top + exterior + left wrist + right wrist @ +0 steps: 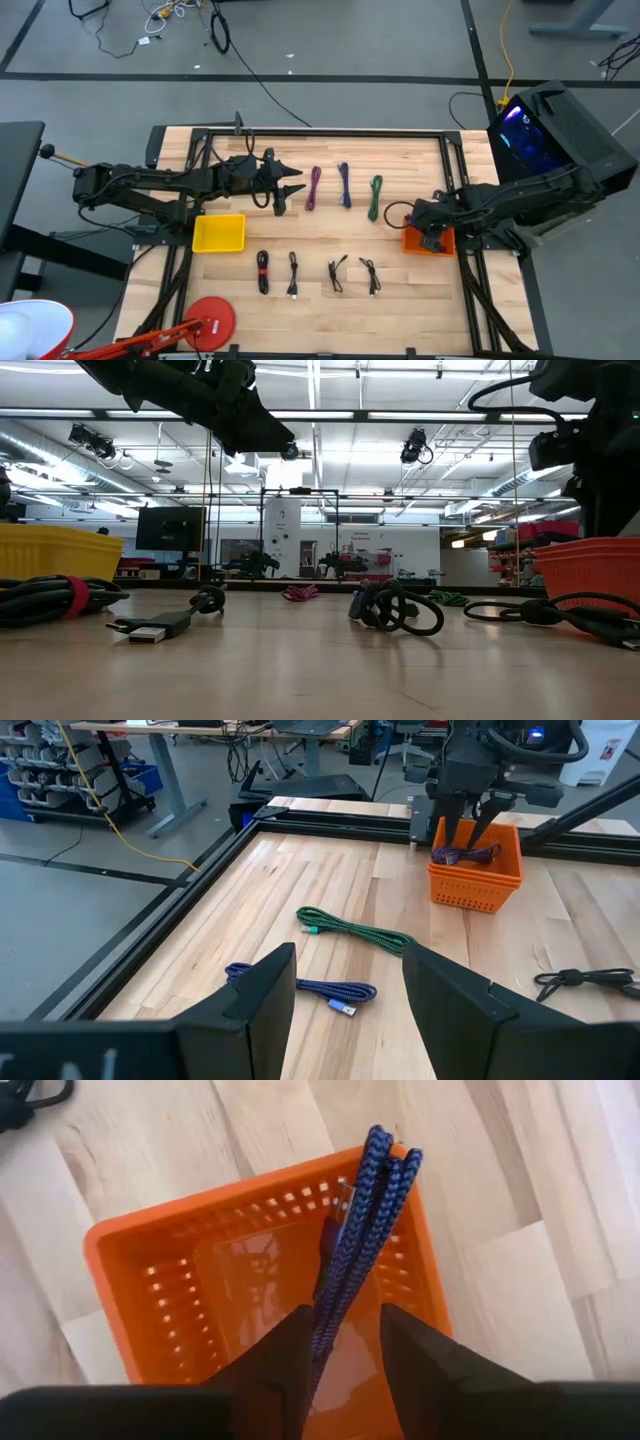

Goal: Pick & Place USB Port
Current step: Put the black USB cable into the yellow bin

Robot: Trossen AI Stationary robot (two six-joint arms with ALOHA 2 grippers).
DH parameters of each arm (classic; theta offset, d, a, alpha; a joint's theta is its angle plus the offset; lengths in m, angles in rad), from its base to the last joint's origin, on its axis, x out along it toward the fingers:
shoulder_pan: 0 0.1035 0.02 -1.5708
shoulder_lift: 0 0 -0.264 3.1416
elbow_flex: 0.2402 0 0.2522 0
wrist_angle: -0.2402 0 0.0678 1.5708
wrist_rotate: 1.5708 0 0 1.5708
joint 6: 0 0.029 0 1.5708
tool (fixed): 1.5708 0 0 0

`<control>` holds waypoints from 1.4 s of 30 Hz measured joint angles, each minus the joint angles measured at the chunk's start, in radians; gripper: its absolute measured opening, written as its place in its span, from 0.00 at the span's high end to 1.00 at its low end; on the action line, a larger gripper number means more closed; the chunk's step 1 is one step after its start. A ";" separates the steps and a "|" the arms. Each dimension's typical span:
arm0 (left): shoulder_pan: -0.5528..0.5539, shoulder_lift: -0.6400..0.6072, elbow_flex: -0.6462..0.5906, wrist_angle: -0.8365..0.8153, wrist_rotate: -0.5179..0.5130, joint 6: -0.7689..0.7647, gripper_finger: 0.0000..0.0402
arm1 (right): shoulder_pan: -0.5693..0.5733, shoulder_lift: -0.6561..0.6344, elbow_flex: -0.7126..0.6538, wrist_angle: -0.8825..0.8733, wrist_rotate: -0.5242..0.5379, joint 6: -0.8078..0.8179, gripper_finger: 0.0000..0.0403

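Observation:
My right gripper [432, 232] hangs open over the orange basket [428, 243] at the table's right edge. In the right wrist view a folded blue braided cable [360, 1230] lies in the basket [160, 1280]. Its far end rests on the basket's rim, and its near end runs between my fingers, with basket floor showing beside one finger. My left gripper [290, 190] hovers open above the table's far middle, next to the magenta cable [313, 188]. Beyond it on the wood lie a blue cable [300, 985] and a green cable [355, 932].
A yellow bin [219, 232] sits left of centre. Several black USB cables lie in a row along the near half [262, 272], [293, 273], [337, 273], [371, 275]. A black frame rail [340, 132] borders the table. A red lamp base [210, 322] stands at the near left corner.

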 joint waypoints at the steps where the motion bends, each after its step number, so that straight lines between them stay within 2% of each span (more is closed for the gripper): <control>1: 0.000 0.000 0.000 0.000 0.000 -0.006 0.53 | 0.000 -0.003 0.000 0.000 -0.005 -0.007 0.69; 7: 0.000 0.000 0.000 0.000 0.000 -0.009 0.53 | 0.000 -0.045 0.000 -0.010 -0.050 -0.017 0.67; 14: 0.000 0.000 0.000 0.000 0.000 -0.012 0.53 | 0.000 -0.141 0.004 0.018 -0.009 -0.016 0.67; 17: 0.000 0.000 0.000 0.000 0.000 -0.012 0.53 | 0.000 -0.169 0.012 0.146 0.001 -0.018 0.67; 22: 0.000 0.000 0.000 0.002 0.000 -0.012 0.53 | 0.000 -0.174 0.027 0.433 0.004 -0.153 0.67; 25: 0.000 0.000 0.000 0.004 0.000 -0.013 0.53 | -0.001 -0.140 0.027 0.624 -0.011 -0.224 0.67; 29: 0.000 0.000 0.000 0.004 0.000 -0.013 0.53 | 0.000 -0.042 0.028 0.794 -0.100 -0.270 0.67; 38: 0.000 0.000 0.000 0.003 0.000 -0.020 0.53 | 0.005 0.210 0.028 0.855 -0.242 -0.220 0.67; 42: 0.000 0.000 0.000 0.002 0.000 -0.020 0.53 | 0.046 0.287 0.028 0.857 -0.261 -0.167 0.67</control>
